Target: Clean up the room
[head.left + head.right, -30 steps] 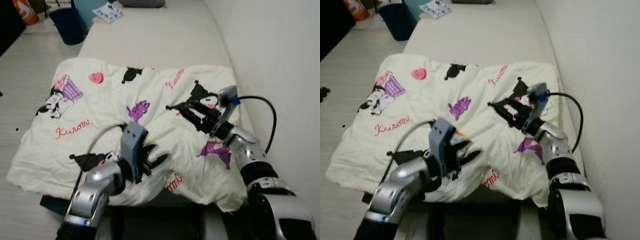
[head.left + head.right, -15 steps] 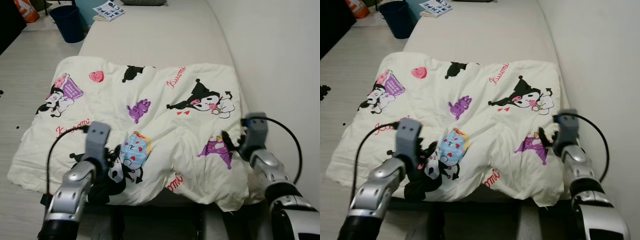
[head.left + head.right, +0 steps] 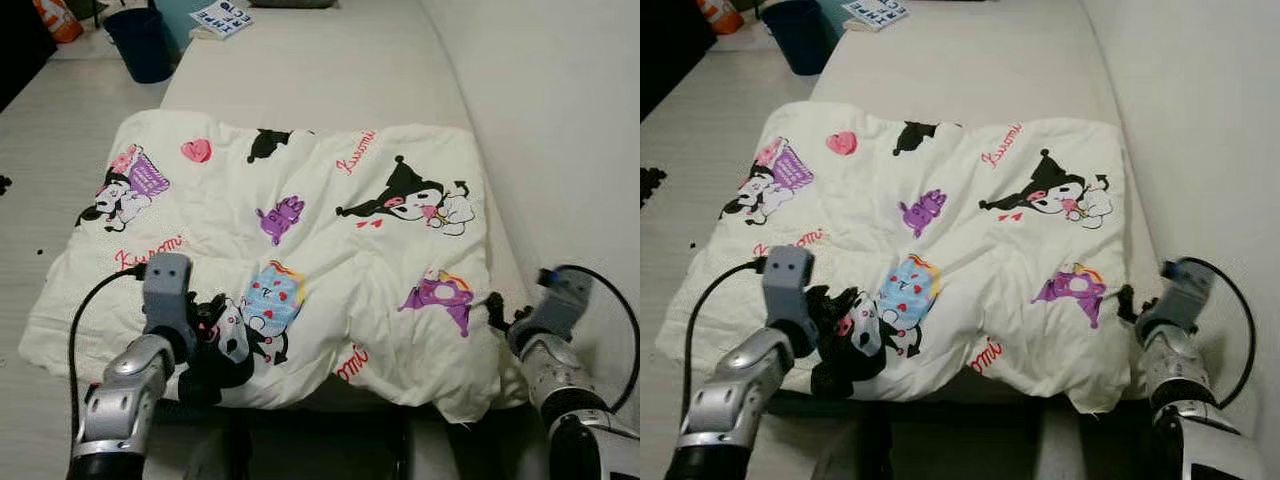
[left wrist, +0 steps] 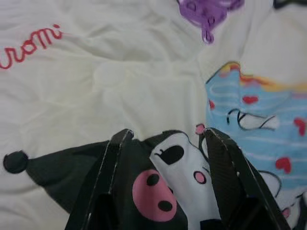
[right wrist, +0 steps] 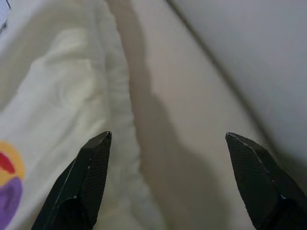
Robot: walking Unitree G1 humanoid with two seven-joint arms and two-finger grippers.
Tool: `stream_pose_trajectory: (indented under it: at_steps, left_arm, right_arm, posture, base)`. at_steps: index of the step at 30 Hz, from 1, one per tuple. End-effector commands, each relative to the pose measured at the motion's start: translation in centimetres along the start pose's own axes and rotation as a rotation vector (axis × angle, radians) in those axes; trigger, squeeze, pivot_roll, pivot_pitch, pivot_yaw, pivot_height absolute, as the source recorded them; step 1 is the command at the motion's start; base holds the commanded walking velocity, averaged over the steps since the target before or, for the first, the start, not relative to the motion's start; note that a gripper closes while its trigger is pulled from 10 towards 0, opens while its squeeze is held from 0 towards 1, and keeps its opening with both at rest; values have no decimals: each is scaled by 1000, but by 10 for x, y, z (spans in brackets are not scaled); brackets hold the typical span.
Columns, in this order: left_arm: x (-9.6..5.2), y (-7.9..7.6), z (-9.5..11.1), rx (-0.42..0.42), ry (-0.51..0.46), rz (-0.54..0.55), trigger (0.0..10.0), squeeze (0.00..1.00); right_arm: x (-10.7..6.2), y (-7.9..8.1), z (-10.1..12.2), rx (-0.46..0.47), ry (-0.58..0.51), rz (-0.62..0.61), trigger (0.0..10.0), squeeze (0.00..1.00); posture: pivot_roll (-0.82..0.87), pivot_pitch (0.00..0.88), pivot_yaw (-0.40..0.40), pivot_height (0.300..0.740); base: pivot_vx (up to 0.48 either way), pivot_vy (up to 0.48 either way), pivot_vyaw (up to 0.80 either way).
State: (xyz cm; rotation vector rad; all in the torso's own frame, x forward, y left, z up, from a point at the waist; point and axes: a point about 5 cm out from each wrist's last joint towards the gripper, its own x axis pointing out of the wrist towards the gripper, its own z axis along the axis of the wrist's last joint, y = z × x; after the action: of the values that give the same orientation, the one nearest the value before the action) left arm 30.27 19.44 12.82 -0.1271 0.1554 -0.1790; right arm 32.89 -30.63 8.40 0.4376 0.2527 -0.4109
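Observation:
A cream blanket printed with cartoon figures lies spread over the near end of a bed's beige mattress. My left gripper hovers open just over the blanket's near left part, above a black and pink print, with nothing between its fingers. It sits low on the left in the left eye view, behind its grey wrist block. My right gripper is open wide at the blanket's near right edge, over the bare strip of mattress between the blanket and the wall. Its fingers poke out beside the blanket's corner.
A white wall runs close along the bed's right side. A dark blue bin stands on the pale floor at the far left, with an orange object beyond it. A printed booklet lies at the bed's far end.
Both arms have drawn back from the blanket's middle toward its near edge, the left toward the left corner, the right toward the wall side. The blanket lies much as before.

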Motion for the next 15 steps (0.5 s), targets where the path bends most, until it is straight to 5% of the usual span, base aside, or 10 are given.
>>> stream_pose_trajectory:
  at_steps: [1,5,9,15]
  left_arm:
    - [-3,-3,-2,-69,-3,-41,10000,0]
    - [-5,-12,3,-156,-38,-129,10000,0]
    - [-12,-38,8,-184,-71,-337,10000,0]
    - [-15,-48,3,-146,-35,-406,10000,0]
  right_arm:
    - [-1,3,-13,112,50,26,10000,0]
    - [-1,7,-12,198,40,52,10000,0]
    - [1,9,1,379,-34,74,10000,0]
    - [2,4,11,371,-70,58,10000,0]
  posture:
    - [133,286,40,559]
    - [132,286,41,559]
    - [130,283,42,559]
    - [129,282,42,559]
  base:
    - [0,0,0]
    - [0,0,0]
    - [0,0,0]
    - [0,0,0]
